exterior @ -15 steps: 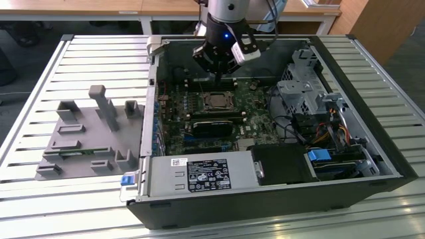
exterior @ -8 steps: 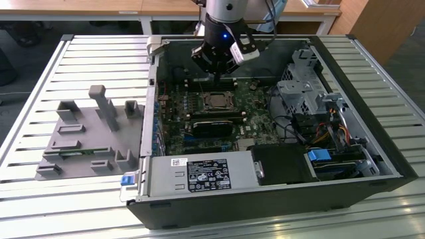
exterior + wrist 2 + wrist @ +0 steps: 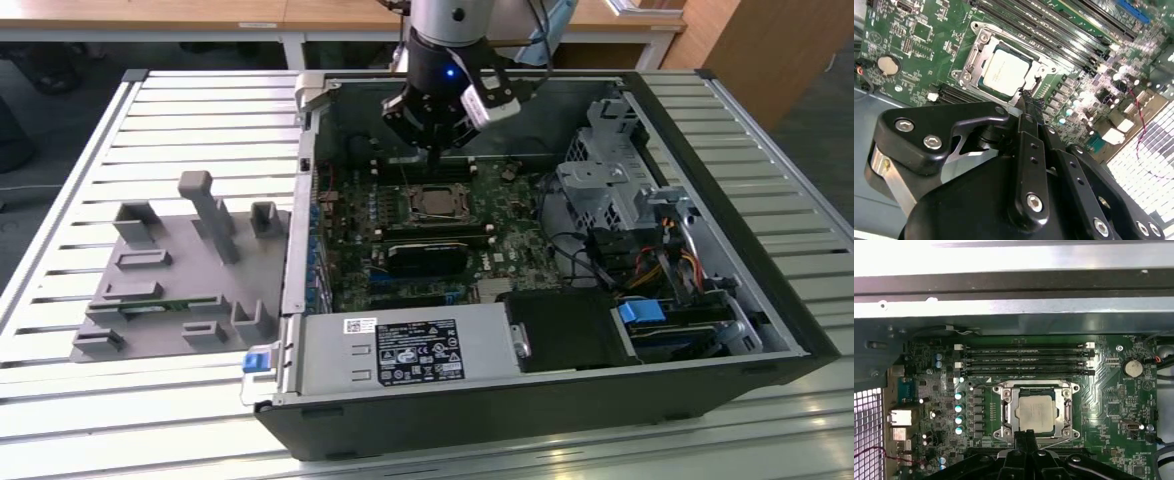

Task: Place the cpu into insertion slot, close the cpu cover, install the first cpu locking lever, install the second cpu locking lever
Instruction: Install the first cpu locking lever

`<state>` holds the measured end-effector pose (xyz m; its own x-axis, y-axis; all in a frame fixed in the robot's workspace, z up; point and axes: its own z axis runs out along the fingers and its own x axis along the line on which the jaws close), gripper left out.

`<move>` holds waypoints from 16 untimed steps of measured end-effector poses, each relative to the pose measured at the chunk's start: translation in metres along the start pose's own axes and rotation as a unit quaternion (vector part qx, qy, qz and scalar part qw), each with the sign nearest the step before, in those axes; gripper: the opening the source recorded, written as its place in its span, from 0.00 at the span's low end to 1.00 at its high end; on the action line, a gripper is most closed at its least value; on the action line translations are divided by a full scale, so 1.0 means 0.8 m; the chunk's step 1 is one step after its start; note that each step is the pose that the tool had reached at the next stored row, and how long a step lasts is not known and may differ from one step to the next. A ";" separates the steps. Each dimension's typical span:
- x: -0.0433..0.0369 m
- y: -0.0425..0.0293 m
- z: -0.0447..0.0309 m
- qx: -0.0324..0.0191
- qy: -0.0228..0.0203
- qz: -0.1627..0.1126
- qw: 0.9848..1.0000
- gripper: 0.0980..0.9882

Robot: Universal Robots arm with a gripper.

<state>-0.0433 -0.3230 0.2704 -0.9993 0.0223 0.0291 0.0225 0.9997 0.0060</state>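
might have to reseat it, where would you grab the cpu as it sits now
The cpu lies flat and the cpu cover frames its edges, leaving only the flat top exposed. So come from straight above; opposite side edges are the likely grip, but only once that frame is lifted.

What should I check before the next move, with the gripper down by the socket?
1. Cover down flat, in both wrist views: ok.
2. Cpu level inside the cover's window: ok.
3. Levers latched: cannot tell.
4. Gripper empty, fingers together with nothing seen between them: ok.
5. Gripper tip clear of the cover's edge: cannot tell; it is right beside it.
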 end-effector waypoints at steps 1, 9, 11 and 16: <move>0.000 0.0000 0.0001 0.000 0.000 -0.009 1.000 0.01; 0.002 0.0000 0.0010 -0.016 -0.007 -0.051 0.999 0.01; 0.005 -0.0001 0.0013 -0.030 -0.011 -0.051 0.998 0.01; 0.026 -0.0006 0.0033 -0.033 -0.013 -0.052 0.998 0.01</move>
<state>-0.0645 -0.3230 0.2684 -0.9968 -0.0798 -0.0002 -0.0796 0.9941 0.0737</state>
